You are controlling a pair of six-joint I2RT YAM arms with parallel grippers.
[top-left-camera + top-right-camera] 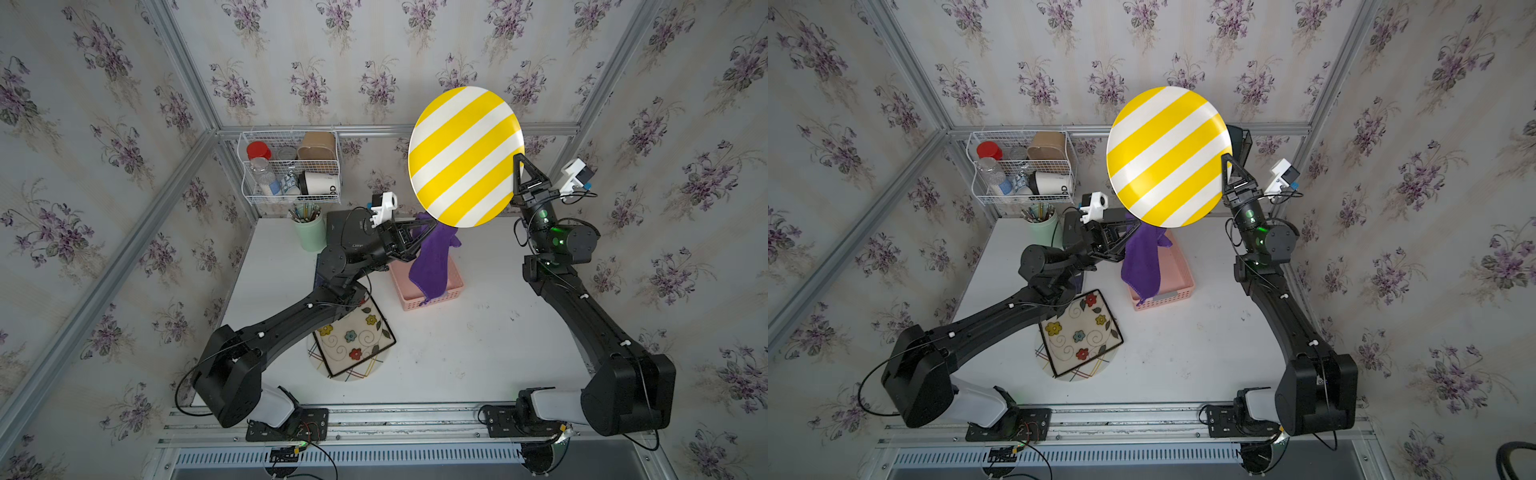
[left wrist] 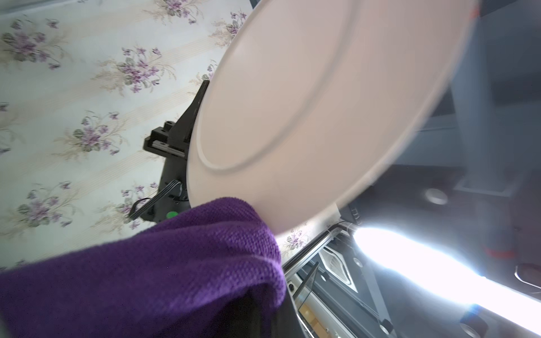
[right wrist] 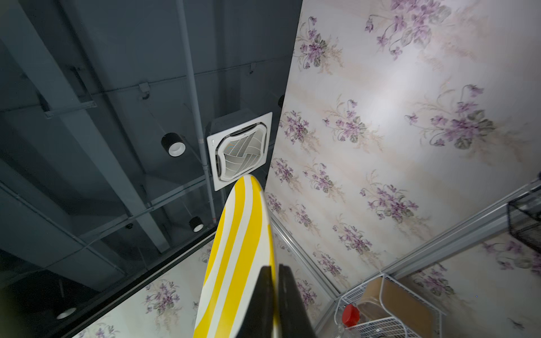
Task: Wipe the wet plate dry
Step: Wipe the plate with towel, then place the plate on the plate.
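Wire basket (image 1: pixel 291 166) of jars on the back wall. Green cup (image 1: pixel 311 235) of pencils below it. Flowered square plate (image 1: pixel 353 338) stacked on a round plate (image 1: pixel 353 376), partly under the left arm. Left gripper (image 1: pixel 433 225) clamped on a purple cloth (image 1: pixel 432 266) that hangs over a pink basket (image 1: pixel 432 297). Yellow-striped plate (image 1: pixel 465 156) raised off the table (image 1: pixel 457 353), striped face toward the top camera, hiding the cloth's top. Right gripper (image 1: pixel 518 160) pinches the striped plate's right rim.

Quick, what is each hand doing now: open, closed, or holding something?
Left hand: closed on the purple cloth.
Right hand: closed on the rim of the striped plate.
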